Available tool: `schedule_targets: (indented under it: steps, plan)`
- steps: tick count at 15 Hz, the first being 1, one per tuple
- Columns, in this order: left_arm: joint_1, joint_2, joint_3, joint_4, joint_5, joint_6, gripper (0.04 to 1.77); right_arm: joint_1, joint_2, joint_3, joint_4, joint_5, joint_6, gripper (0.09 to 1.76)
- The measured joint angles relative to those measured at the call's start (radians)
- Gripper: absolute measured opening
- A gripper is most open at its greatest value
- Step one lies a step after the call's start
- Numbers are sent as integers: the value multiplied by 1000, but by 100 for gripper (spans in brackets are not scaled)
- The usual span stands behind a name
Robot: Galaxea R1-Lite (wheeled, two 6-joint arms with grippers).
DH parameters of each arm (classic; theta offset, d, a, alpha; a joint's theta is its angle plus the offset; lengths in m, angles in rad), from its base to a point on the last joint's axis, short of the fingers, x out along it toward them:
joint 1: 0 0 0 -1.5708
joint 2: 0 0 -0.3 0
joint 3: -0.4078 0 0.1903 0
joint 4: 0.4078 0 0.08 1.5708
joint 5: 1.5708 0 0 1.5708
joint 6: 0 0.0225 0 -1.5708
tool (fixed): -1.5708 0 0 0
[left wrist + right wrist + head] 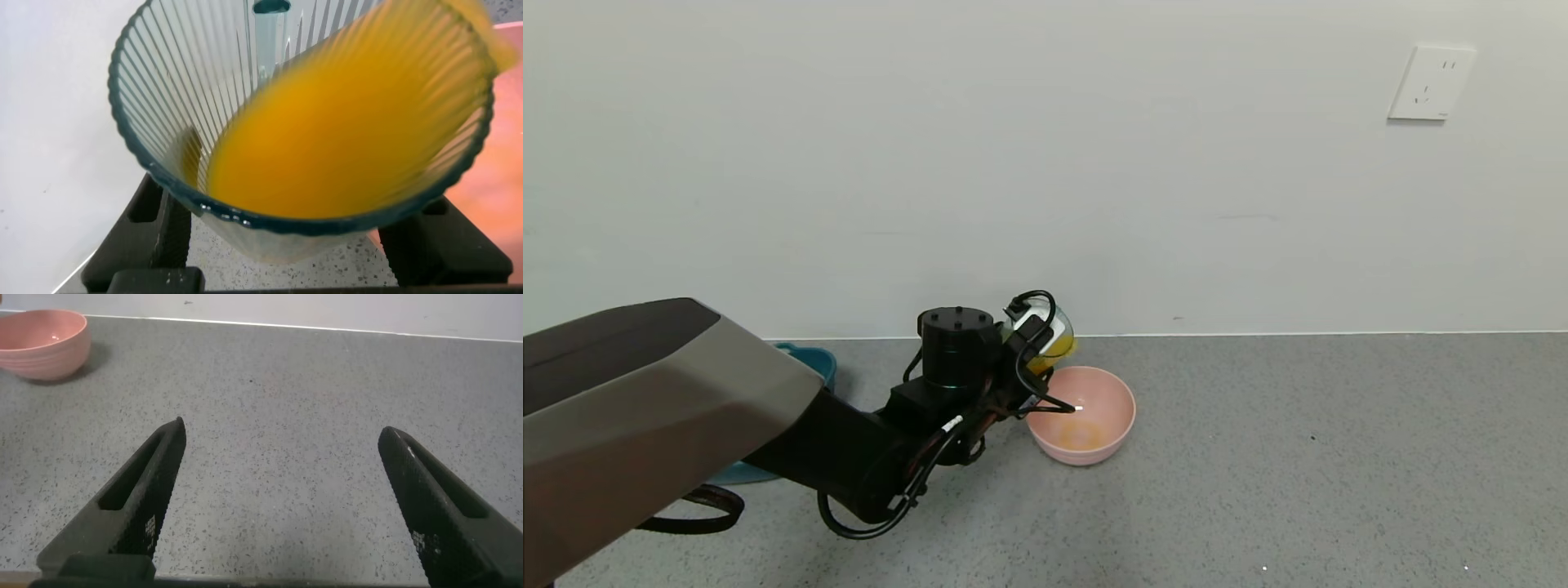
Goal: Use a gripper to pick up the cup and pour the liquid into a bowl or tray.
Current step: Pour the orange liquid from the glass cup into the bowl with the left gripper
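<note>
Head view: left hand (1045,339) pinching tilted cup (1055,336) over pink bowl (1111,392); orange liquid (343,139) at rim. Right hand (282,502) spread above table (327,392).

- Hiding most of the tray (810,360) behind the left arm.
- Cropping the bowl (45,343) at the right wrist view's edge.
- Blurring the liquid (343,131) near the cup (188,73) rim.

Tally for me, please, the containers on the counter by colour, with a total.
Pink: 1, the bowl
Pale teal: 1, the cup, tilted over the bowl in the left claw
Dark teal: 1, the tray, mostly hidden behind the left arm
Total: 3
</note>
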Motion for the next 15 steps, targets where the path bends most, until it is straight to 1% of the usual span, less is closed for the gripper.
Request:
schedule_targets:
  steps: [6, 10, 15]
  plan:
    - [-2, -8, 15, -6, 0, 92, 129, 0, 0, 0, 0, 0, 0, 171]
    - [-16, -16, 25, -9, 2, 146, 129, 0, 0, 0, 0, 1, 0, 171]
    - [-34, -27, 35, -6, 22, 200, 129, 0, 0, 0, 0, 0, 0, 171]
